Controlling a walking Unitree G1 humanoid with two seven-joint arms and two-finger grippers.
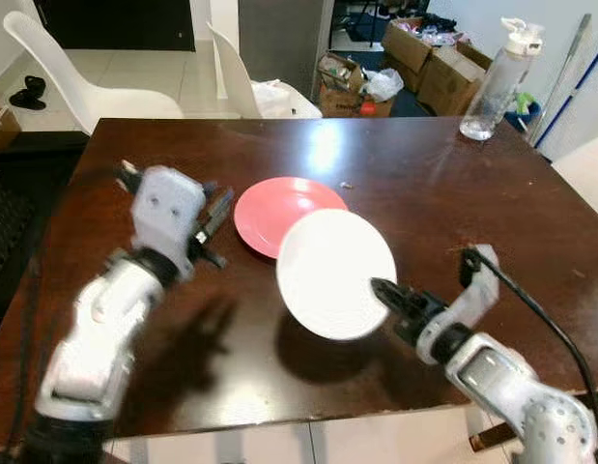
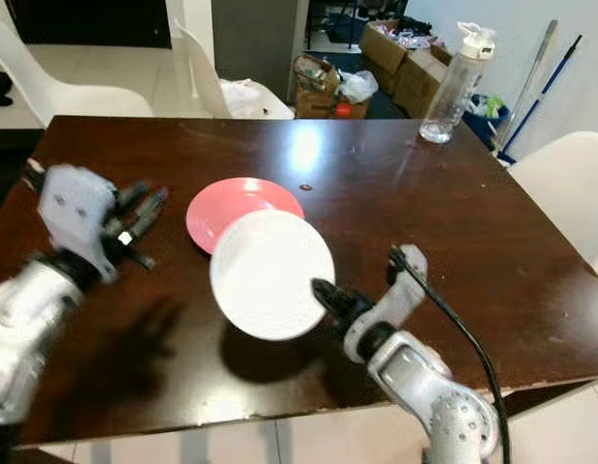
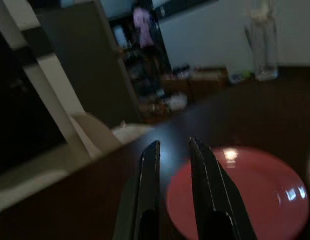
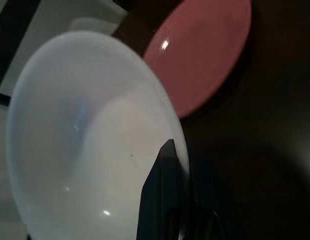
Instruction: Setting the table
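The right tool [image 1: 381, 290] is clamped on the rim of a round white bowl [image 1: 334, 273], one black finger [image 4: 162, 195] lying across the bowl's near edge in the right wrist view. The white bowl is lifted and tilted off the dark brown glossy wooden surface [image 1: 443, 193], with its shadow cast on the wood underneath, just ahead of the tool. Beyond the tool's tip, partly covered by the white bowl's far edge, a round pink plate [image 1: 279, 208] lies flat on the surface.

Over on the other side, the left tool [image 1: 213, 217] hovers above the surface, its two black fingers [image 3: 149, 195] a narrow gap apart and gripping nothing. The pink plate sits just beside that tool's tips, to its right, close but not touching. The silver left arm [image 1: 105, 319] reaches up from the near edge of the surface.

Well beyond both tools, at the far right corner of the surface, a clear plastic water bottle with a white cap [image 1: 498, 82] stands upright. Past the far edge there are two white moulded chairs [image 1: 76, 77], and brown cardboard boxes [image 1: 429, 58] with clutter sit on the pale tiled floor [image 1: 183, 72]. Another white chair's edge [image 2: 569, 184] shows beside the surface on the right.
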